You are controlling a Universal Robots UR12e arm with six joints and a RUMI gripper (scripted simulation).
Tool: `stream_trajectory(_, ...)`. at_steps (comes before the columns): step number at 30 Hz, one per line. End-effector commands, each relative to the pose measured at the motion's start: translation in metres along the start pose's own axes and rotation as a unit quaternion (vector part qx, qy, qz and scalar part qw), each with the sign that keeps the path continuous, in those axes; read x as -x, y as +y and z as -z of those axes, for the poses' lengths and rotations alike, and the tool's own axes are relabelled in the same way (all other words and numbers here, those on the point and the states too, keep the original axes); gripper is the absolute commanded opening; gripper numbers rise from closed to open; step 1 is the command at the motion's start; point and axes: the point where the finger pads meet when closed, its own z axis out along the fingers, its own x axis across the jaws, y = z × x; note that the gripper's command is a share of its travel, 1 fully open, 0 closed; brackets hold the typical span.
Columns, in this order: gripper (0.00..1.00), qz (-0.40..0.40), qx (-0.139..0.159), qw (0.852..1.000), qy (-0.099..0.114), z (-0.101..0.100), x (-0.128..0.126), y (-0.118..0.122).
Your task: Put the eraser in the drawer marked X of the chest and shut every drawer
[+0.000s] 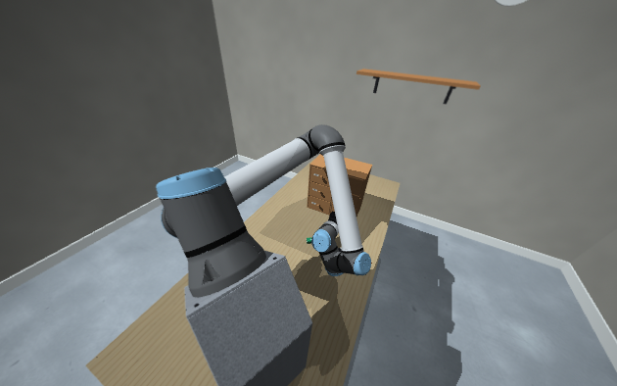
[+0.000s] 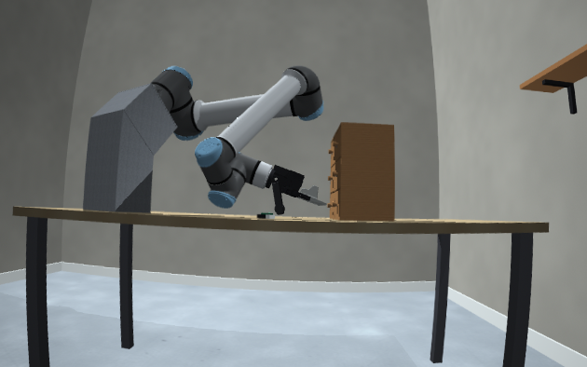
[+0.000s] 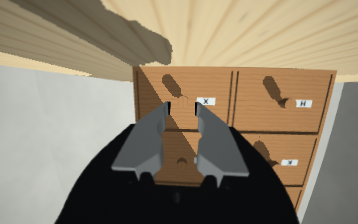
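The arm reaches low toward the closed chest, its claw at drawer X.
Across the long wooden tabletop (image 1: 152, 338) (image 2: 433, 226) (image 3: 260, 30), the arm (image 1: 344, 196) (image 2: 263, 112) bends down before the upright chest (image 1: 361, 168) (image 2: 368, 172) (image 3: 232, 100), whose visible drawers look shut; the claw (image 1: 332, 216) (image 2: 325, 203) (image 3: 182, 102) tilts downward, fingers slightly parted with nothing between them, lined up with the bottom-row X drawer (image 3: 150, 110) and its round knob (image 3: 182, 100), though I can't tell whether they touch it; small green, black and white items (image 1: 309, 240) (image 2: 266, 215) lie on the tabletop, well apart from the chest, and I can't tell which is the eraser.
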Motion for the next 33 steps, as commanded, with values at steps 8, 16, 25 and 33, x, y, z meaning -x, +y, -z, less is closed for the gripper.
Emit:
stream_trajectory(8, 0.20, 0.000, 0.000, 1.000, 0.000, -0.0001, 0.0001, 0.0006)
stream_trajectory(16, 0.20, 0.000, 0.000, 1.000, 0.000, -0.0001, 0.0001, 0.0006)
stream_trajectory(25, 0.20, 0.000, 0.000, 1.000, 0.000, -0.0009, 0.0001, 0.0009)
stream_trajectory(33, 0.20, 0.000, 0.000, 1.000, 0.000, -0.0047, 0.0001, 0.0023)
